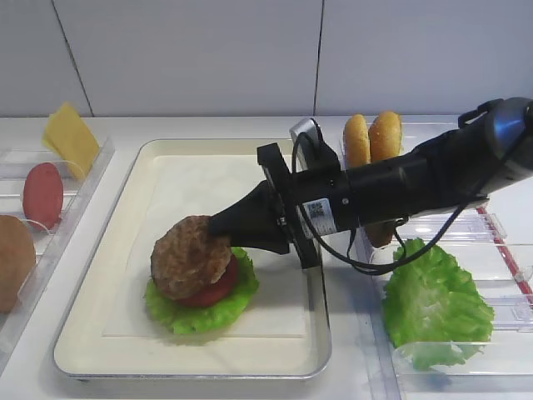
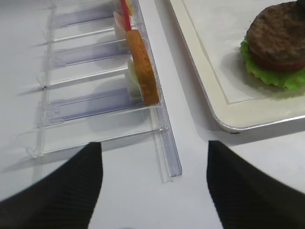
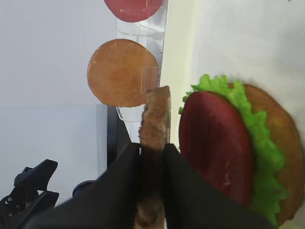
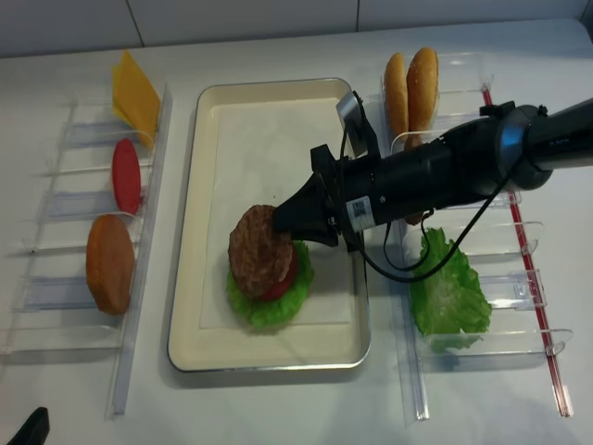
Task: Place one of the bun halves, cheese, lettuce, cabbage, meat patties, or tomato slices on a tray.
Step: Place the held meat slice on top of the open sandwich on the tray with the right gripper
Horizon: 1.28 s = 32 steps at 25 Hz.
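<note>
A silvery-cream tray [image 1: 191, 371] holds a stack of a bun half [image 3: 282, 129], lettuce [image 1: 200, 318] and a tomato slice [image 1: 223, 287]. My right gripper [image 1: 218, 223] is shut on the right edge of a dark brown meat patty [image 1: 190, 257], which sits tilted on top of the tomato slice. In the right wrist view the patty [image 3: 156, 114] shows edge-on, pinched between the black fingers [image 3: 119, 186]. My left gripper [image 2: 153, 143] stands open with nothing in it, above the white table near the end of a clear holder [image 2: 167, 152], left of the tray.
The clear holder left of the tray carries a cheese slice [image 1: 71, 137], a tomato slice [image 1: 42, 196] and a bun half [image 1: 15, 262]. The holder on the right carries two upright bun halves [image 1: 372, 137] and a lettuce leaf [image 1: 433, 304].
</note>
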{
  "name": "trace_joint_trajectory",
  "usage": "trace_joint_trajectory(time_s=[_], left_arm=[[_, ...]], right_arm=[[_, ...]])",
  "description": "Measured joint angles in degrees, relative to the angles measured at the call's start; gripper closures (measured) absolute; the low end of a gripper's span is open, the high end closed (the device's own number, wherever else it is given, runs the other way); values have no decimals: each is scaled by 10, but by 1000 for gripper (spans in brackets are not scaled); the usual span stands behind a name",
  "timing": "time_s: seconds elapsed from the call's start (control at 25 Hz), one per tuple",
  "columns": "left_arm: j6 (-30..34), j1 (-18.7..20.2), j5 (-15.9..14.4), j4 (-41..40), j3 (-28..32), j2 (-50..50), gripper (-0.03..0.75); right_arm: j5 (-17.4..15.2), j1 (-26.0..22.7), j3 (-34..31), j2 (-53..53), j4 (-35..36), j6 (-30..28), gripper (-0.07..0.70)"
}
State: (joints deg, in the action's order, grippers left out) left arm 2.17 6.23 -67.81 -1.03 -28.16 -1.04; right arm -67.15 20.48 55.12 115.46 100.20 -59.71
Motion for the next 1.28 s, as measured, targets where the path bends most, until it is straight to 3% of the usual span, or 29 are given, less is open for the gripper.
trace_joint_trajectory(time_s=[0.08, 0.28, 0.4, 1.28], left_arm=[[0, 0, 0, 0, 0, 0, 260], [0, 0, 0, 0, 0, 0, 260], [0, 0, 0, 0, 0, 0, 260], [0, 0, 0, 0, 0, 0, 260]], right_arm=[[-1, 0, 0, 0, 0, -1, 477], [-1, 0, 0, 0, 0, 0, 291], [-3, -1, 0, 0, 1, 2, 232], [-18, -23, 3, -5, -21, 2, 212]])
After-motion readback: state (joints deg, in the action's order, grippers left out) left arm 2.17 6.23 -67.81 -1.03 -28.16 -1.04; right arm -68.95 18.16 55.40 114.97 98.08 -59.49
